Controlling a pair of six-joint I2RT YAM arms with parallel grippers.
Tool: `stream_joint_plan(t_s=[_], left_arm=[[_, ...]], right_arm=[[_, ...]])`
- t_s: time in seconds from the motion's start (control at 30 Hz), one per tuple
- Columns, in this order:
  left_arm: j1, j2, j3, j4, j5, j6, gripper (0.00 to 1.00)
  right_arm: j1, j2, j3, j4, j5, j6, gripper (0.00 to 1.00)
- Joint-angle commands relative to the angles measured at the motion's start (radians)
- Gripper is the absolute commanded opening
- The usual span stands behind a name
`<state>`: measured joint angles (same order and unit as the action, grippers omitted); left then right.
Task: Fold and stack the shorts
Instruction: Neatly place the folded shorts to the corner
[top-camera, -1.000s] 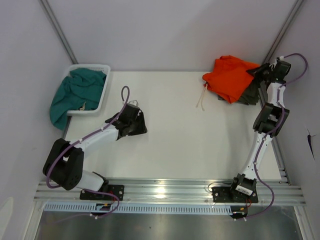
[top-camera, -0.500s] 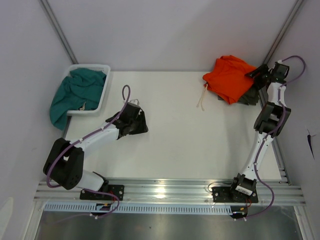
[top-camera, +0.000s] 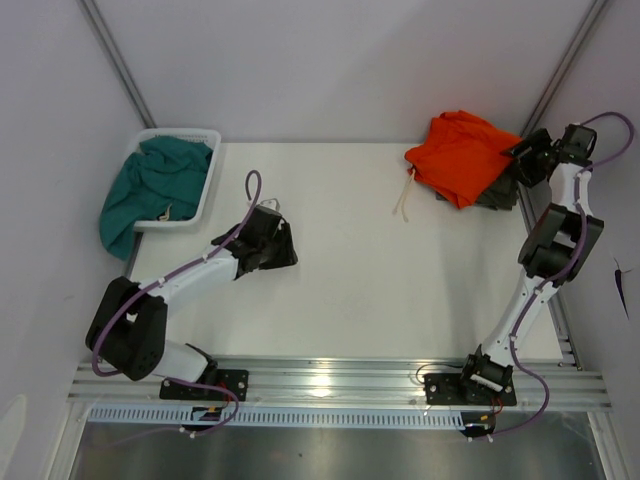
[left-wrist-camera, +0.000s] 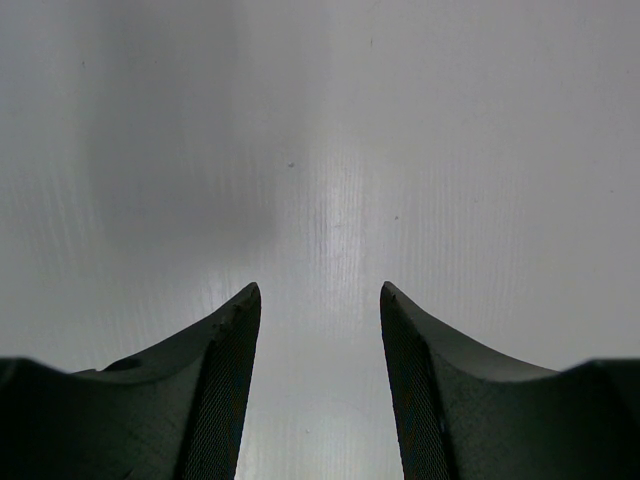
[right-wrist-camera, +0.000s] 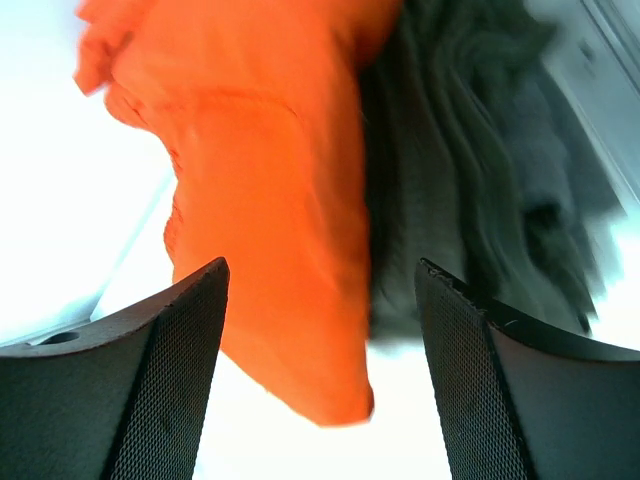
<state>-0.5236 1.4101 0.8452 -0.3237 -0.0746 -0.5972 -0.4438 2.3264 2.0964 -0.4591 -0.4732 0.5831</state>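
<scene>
A: Item 1, bright orange fabric shorts (top-camera: 458, 155)?
B: Far right, atop dark olive folded garment (right-wrist-camera: 470, 200); the right wrist view shows its folds.
A: Grippers?
B: Left gripper (left-wrist-camera: 320, 300), right gripper (right-wrist-camera: 320, 275): both parted, empty.

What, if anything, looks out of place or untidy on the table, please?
The orange shorts lie crumpled and askew on the dark folded garment, their white drawstring trailing onto the table. The teal garment spills over the white basket's rim.
</scene>
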Motion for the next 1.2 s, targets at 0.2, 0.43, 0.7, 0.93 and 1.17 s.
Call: stream_joint_plan(t_s=[0.2,0.43,0.7,0.93,1.17], left_arm=[[-0.015,-0.042,-0.017,0.037,0.016,0.007,0.55],[-0.016,-0.051,-0.028,0.037,0.013,0.013,0.55],[-0.018,-0.05,-0.028,0.038,0.007,0.016,0.55],[-0.016,-0.033,-0.02,0.043,0.016,0.017,0.55],[-0.016,-0.03,-0.017,0.043,0.016,0.019,0.55]], right_arm=[[0.002,-0.312,-0.429,0.184,0.05,0.007,0.74],[0.045,-0.34,-0.559,0.33,0.011,0.035,0.73],[0.071,-0.274,-0.542,0.37,-0.002,0.04,0.73],[0.077,-0.228,-0.541,0.382,-0.01,0.037,0.69],[0.082,-0.213,-0.561,0.422,-0.028,0.055,0.36]])
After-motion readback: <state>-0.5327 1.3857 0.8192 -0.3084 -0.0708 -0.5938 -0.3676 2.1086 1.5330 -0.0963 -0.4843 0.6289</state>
